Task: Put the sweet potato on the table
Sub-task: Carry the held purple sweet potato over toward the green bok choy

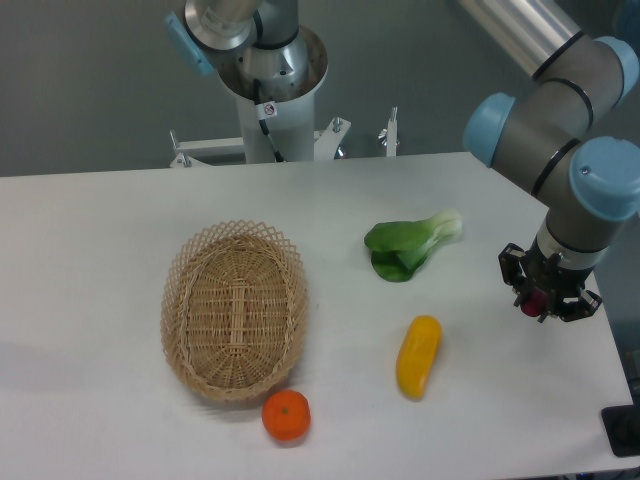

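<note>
The end effector point(546, 296) hangs near the right edge of the tabletop point(100, 230), with the fingers closed around the sweet potato point(530, 305), of which only a small reddish part shows. It seems light, stiff and not fragile; a hold at its middle should be safe.

Only a small reddish-purple patch of the sweet potato point(531, 304) shows, clasped between the dark fingers of the pincer point(545, 297) near the right edge of the table point(90, 250). Its shape and tilt cannot be told. The table is a broad white top with a rounded corner, lying flat.
</note>
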